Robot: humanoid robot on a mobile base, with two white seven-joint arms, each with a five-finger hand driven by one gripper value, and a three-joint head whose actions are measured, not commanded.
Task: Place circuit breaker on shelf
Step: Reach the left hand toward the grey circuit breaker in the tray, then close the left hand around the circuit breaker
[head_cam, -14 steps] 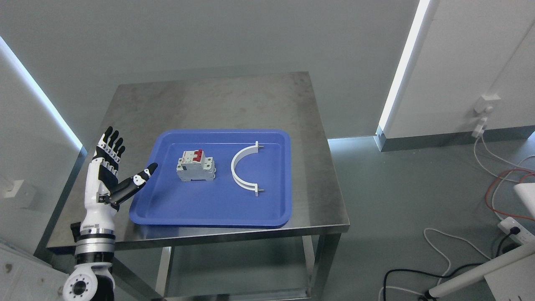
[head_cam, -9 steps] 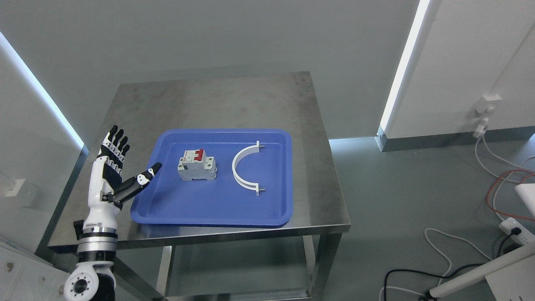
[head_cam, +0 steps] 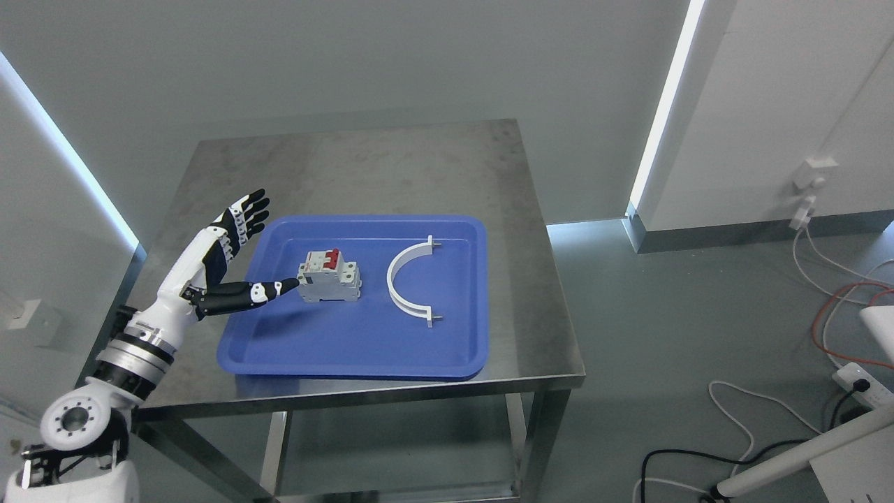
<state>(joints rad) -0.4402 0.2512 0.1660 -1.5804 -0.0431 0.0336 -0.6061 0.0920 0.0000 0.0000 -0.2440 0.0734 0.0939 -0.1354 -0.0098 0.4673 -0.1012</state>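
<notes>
A grey circuit breaker (head_cam: pixel 329 278) with red switches stands in a blue tray (head_cam: pixel 349 349) on a steel table (head_cam: pixel 363 168). My left hand (head_cam: pixel 258 244) is open just left of the breaker, over the tray's left edge. Its thumb tip reaches the breaker's left side and its other fingers (head_cam: pixel 244 213) point up and away. The hand holds nothing. A lower shelf (head_cam: pixel 391 447) shows under the table top. My right arm is out of view.
A white half-ring clamp (head_cam: pixel 408 281) lies in the tray right of the breaker. Cables (head_cam: pixel 740 419) and a power strip (head_cam: pixel 862 384) lie on the floor at the right. A white wall panel (head_cam: pixel 768 112) stands at the back right.
My left hand has moved right and forward from beside the tray to the breaker's left side, with the forearm tilting toward it. The breaker and clamp have not moved.
</notes>
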